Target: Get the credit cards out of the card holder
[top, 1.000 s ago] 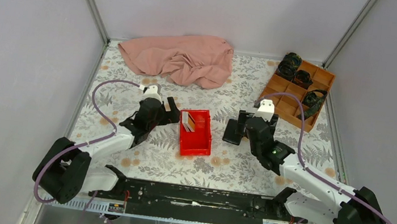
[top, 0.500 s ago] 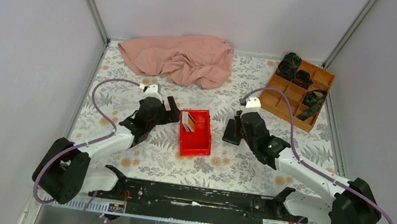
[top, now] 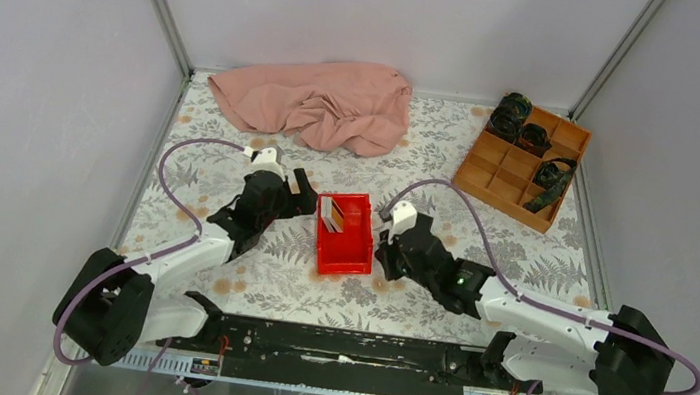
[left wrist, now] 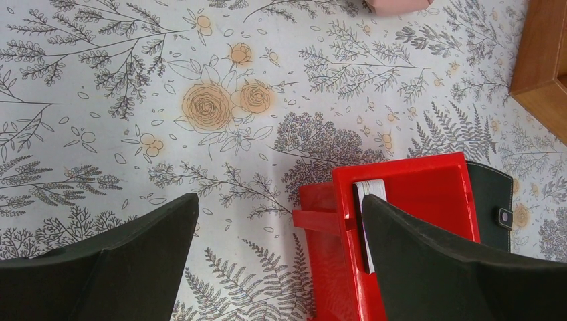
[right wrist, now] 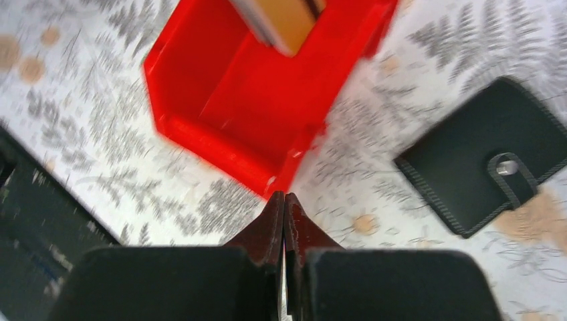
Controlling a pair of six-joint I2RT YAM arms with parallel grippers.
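Note:
The card holder lies closed on the floral table, black with a snap strap, just right of the red tray. In the top view my right arm covers it. Several credit cards stand on edge in the tray's far left part; an orange one faces the right wrist camera, and white edges show in the left wrist view. My right gripper is shut on nothing, low over the table by the tray's near right corner. My left gripper is open at the tray's left wall, both fingers left of the cards.
A crumpled pink cloth lies at the back. A wooden compartment box holding dark items stands at the back right. Grey walls close in both sides, and a black rail runs along the near edge.
My right gripper has shut from open and swung left, off the card holder toward the tray's near right corner. The left arm has barely moved.

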